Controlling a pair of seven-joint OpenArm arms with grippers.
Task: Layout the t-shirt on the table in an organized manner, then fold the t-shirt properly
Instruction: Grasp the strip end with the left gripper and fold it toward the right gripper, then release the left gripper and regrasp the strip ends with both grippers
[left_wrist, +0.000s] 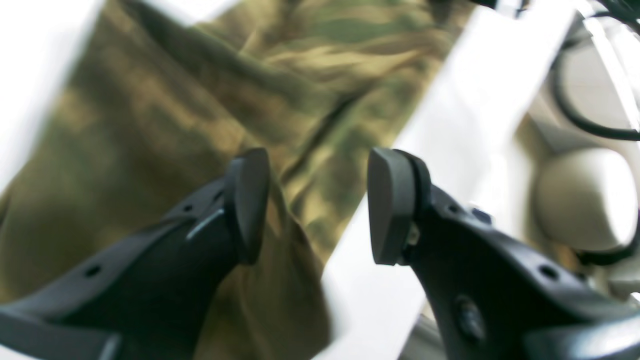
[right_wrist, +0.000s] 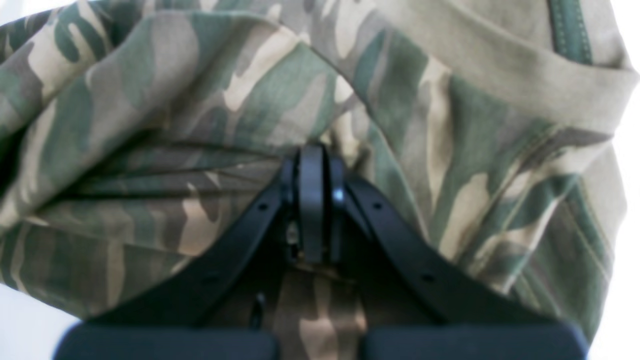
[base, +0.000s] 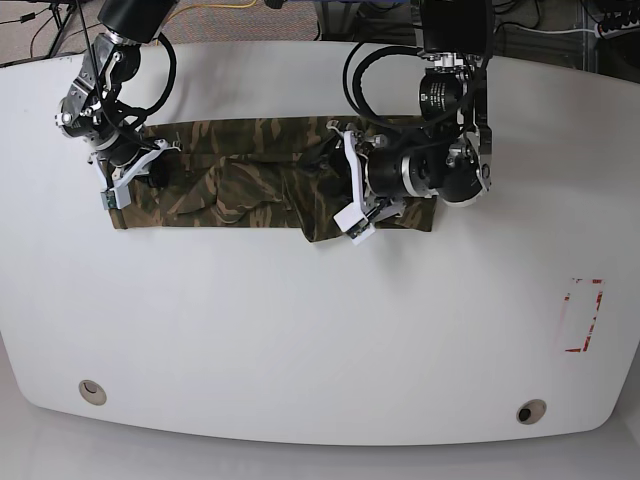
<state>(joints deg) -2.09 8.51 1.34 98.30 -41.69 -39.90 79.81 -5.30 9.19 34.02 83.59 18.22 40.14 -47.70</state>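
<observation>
Your large glossy white table (base: 300, 330) with rounded edges carries the soft camouflage-print cloth t-shirt (base: 250, 185), stretched as a long band across its far half, rumpled at the middle. Near the table's front edge sit two small round grommets (base: 92, 391), and a red-outlined rectangle mark (base: 583, 315) lies toward one side. Your left gripper (left_wrist: 318, 205) hangs over the shirt's edge with its jaws standing apart, nothing between them. Your right gripper (right_wrist: 312, 200) has its jaws pressed together, pinching a fold of the camouflage cloth.
</observation>
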